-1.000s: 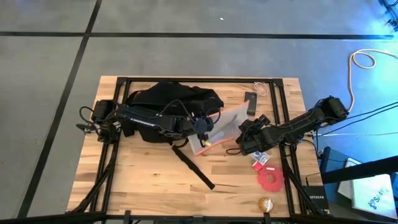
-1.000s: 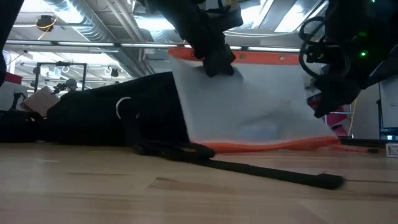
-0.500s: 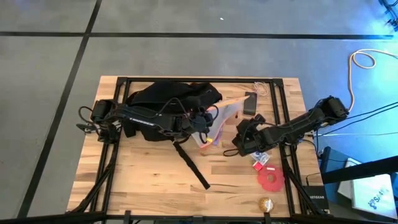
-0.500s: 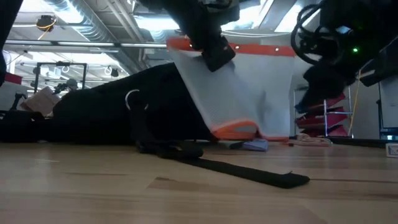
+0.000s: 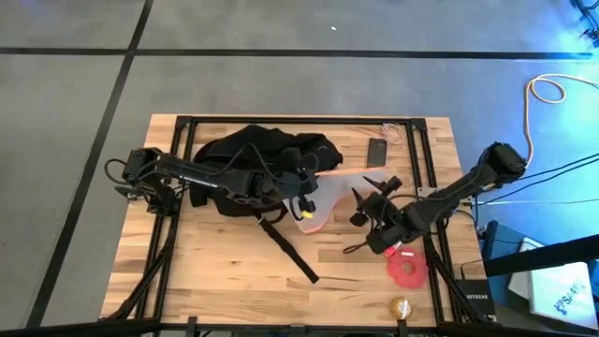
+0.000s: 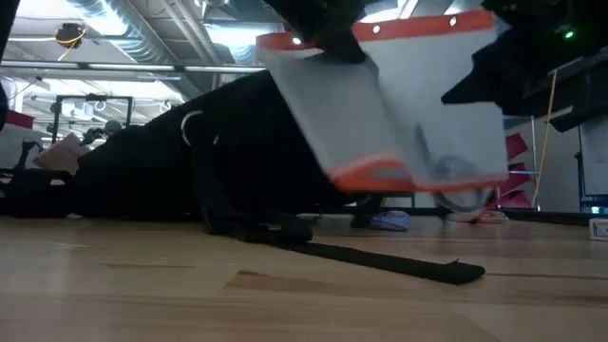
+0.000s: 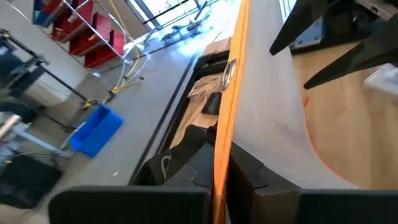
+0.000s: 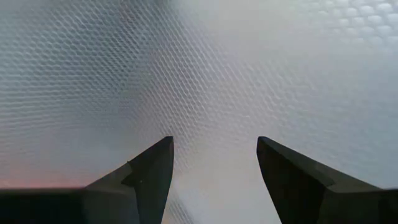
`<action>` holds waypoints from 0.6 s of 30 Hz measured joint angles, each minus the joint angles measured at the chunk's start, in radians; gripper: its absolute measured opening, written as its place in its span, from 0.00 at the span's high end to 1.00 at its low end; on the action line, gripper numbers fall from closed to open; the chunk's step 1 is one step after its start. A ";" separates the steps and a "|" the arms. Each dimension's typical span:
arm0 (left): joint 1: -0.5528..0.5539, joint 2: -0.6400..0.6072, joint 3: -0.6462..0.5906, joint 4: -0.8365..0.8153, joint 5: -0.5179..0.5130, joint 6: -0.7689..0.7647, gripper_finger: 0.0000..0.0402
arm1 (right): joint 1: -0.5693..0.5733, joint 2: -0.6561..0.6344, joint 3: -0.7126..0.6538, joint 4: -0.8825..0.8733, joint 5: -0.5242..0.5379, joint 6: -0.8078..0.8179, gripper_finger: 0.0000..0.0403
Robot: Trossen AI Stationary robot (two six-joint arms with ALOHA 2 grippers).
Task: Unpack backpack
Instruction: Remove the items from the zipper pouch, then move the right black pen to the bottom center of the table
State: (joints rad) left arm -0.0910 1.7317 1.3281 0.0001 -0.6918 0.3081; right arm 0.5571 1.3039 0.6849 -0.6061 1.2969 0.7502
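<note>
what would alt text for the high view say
Seen from above, the left gripper is shut on an orange-trimmed white mesh pouch held beside the black backpack; the right gripper waits open at the pouch's far side.

A small flat black phone [image 5: 376, 151] lies at the upper right of the table [image 5: 215, 271], with a pale tangle of cord [image 5: 391, 132] just above it. A red toothed disc [image 5: 408, 270] sits at lower right, a small gold ball [image 5: 400, 306] below it. A white cable [image 5: 546, 94] loops on the grey floor [image 5: 75, 84] at far right.
</note>
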 joint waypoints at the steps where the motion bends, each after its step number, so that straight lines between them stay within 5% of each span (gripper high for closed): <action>1: 0.006 0.000 0.000 -0.002 0.012 -0.016 0.99 | 0.009 -0.013 0.000 0.001 0.004 0.000 0.47; 6: 0.043 0.010 0.000 -0.075 0.114 -0.089 0.99 | 0.018 -0.052 0.000 -0.006 -0.017 0.000 0.47; 18: 0.065 0.002 0.000 -0.026 0.014 -0.061 0.99 | 0.019 -0.056 0.000 -0.040 -0.068 0.010 0.47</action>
State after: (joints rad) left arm -0.0257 1.7332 1.3281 -0.0263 -0.6782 0.2470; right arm 0.5758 1.2480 0.6853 -0.6464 1.2287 0.7601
